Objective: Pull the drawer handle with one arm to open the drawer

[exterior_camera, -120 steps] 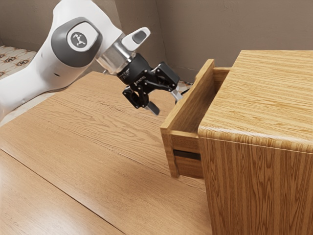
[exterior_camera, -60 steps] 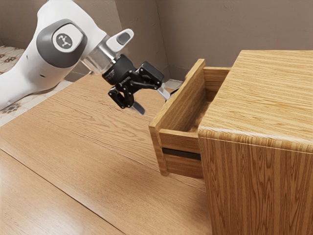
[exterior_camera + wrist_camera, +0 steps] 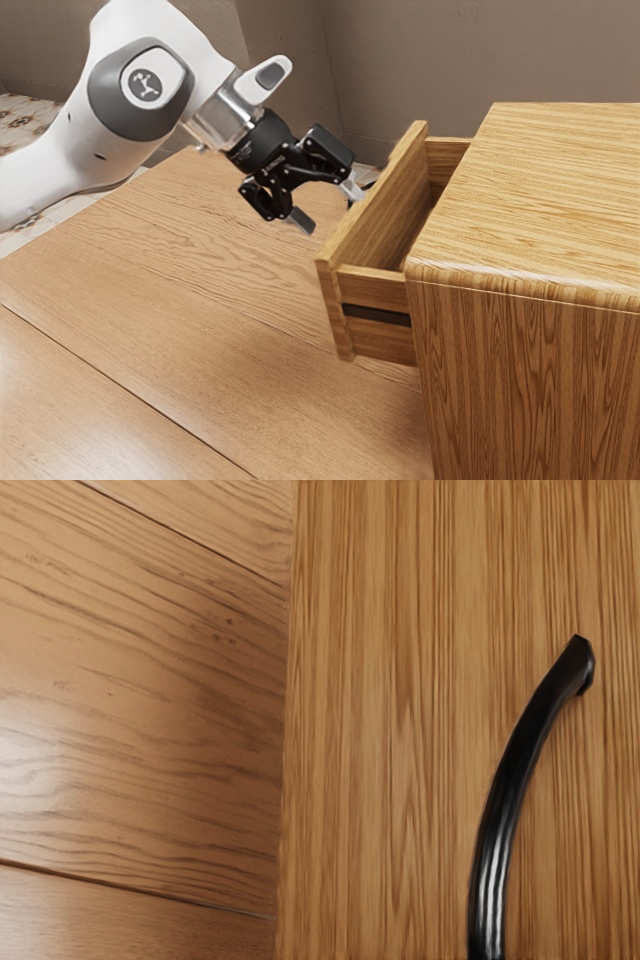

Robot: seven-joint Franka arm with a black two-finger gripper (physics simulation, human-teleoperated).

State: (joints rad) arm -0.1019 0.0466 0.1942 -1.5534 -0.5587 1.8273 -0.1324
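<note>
The gripper (image 3: 328, 205) hangs with its fingers spread, its far finger right at the front of the drawer (image 3: 385, 215). The drawer stands partly out of the cabinet (image 3: 520, 350) beyond it. Under the gripper lies the table (image 3: 150, 300).

This looks like a room in a home, furnished rather than fitted out for work. Plain taupe plaster walls (image 3: 470, 60) meet in a corner behind a broad table (image 3: 150, 300) of oak planks. Past the table's far edge lies a floor (image 3: 30, 115) patterned in cream and brown. At the table's near right corner stands an oak cabinet (image 3: 540, 260). Its drawer (image 3: 375, 290) carries a curved black handle (image 3: 515, 780), ordinary household joinery.
</note>
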